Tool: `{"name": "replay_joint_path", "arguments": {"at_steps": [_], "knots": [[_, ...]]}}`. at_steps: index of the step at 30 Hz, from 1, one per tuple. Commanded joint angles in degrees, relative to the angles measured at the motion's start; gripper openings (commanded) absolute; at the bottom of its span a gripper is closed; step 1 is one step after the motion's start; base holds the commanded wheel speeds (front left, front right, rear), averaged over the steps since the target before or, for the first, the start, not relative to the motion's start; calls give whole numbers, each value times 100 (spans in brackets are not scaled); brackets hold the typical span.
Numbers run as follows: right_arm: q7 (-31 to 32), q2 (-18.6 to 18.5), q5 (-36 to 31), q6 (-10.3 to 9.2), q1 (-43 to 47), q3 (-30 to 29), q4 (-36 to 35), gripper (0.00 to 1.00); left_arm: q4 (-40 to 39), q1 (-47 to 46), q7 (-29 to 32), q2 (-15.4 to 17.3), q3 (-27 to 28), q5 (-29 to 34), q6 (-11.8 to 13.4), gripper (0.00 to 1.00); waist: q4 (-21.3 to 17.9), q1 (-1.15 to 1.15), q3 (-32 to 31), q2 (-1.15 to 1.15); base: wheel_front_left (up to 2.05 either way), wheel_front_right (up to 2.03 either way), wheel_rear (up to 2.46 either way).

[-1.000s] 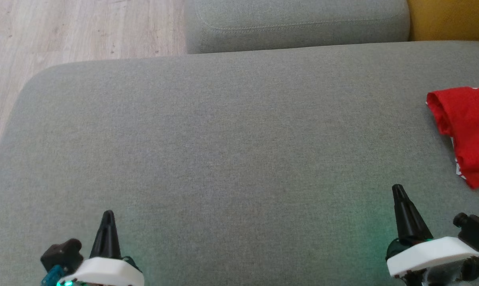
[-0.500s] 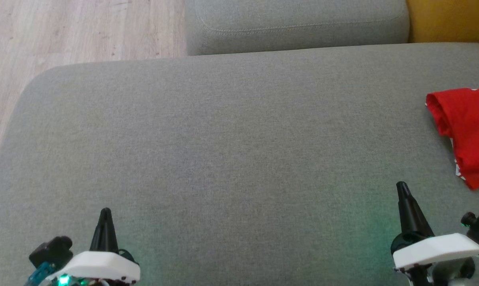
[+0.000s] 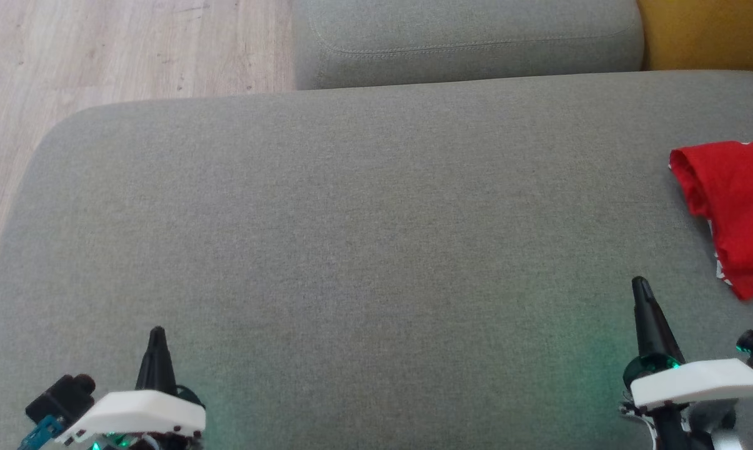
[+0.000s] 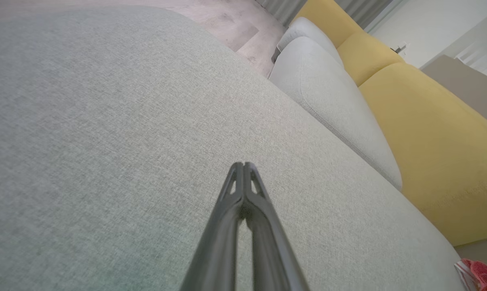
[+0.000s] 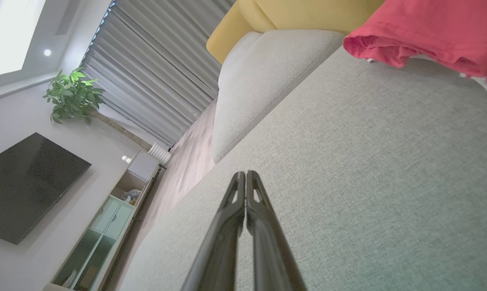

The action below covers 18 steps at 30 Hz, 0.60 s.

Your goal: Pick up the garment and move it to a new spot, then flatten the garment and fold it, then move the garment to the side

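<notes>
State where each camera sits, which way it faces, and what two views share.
Head view: on the head, looking down at the grey fabric sofa seat; shut left hand and right hand at bottom.
Left wrist view: on that wrist, along its hand across the seat toward the yellow sofa backrest.
Right wrist view: on that wrist, along its hand across the seat, with the red cloth garment at top right.
Shared: all show seat and garment.

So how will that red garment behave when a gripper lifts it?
Probably floppy: the red garment lies loosely folded, so it should drape when lifted. Likely light, as it looks like thin cloth. Pushed along the grey cushion, it would probably wrinkle, not slide.
</notes>
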Motion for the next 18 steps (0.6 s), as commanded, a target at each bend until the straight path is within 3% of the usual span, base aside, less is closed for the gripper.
{"name": "replay_joint_path", "arguments": {"at_steps": [1, 18], "knots": [[-2, -135, 202, -2, -286, 10, -117, 0, -146, -326, 23, 18, 198, -163, -75, 0, 1, 0, -4, 0, 0, 0, 0], [35, -151, 1241, -3, -479, -60, 123, 0, -105, -416, 231, -154, 540, -1062, -352, 0, 6, 0, -45, 0, 0, 0, 0]]}}
